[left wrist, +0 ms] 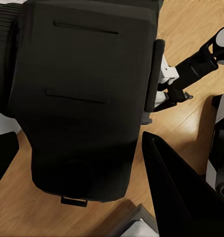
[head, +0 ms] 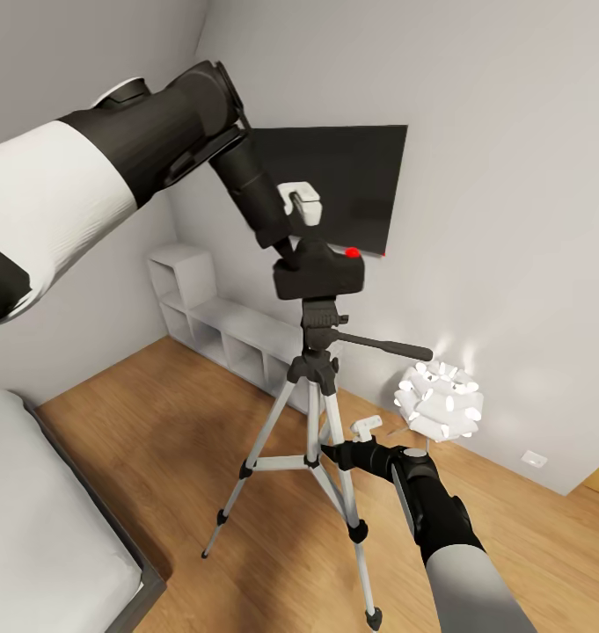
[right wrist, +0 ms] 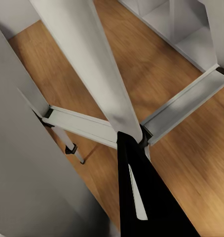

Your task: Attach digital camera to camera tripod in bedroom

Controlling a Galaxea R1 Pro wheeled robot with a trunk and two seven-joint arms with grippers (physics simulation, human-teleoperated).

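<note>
The camera (head: pixel 321 271) sat right on top of the tripod (head: pixel 312 440), its base seemingly meeting the black head, red dot up and facing the wall side, so the mounting looked all but done; whether it was truly seated or just resting there, the head view could not settle. The left end effector (head: pixel 301 230) was at the camera's back upper edge, its white wrist-camera mount showing above the body, and the left wrist view had the camera's dark back (left wrist: pixel 82 98) looming close between dark finger shapes, so it appeared to be pinching the camera, not yet released. What was left, by my reading: confirm the seat, let go, back away. Lower down, the right end effector (head: pixel 362 440) was at a silver leg near the spreader brace, and the right wrist view showed a leg (right wrist: pixel 87 69) running between its fingers; steadying the stand, apparently, though a firm clamp could not be told. Room was tight behind: the wall screen (head: pixel 352 185) hung just past the camera, the pan handle (head: pixel 383 345) jutted toward the ball lamp (head: pixel 440 400), low white shelves (head: pixel 211 325) lined the wall. The bed (head: pixel 53 527) edged in at one side; open wood floor (head: pixel 202 422) lay toward the robot for withdrawing.
</note>
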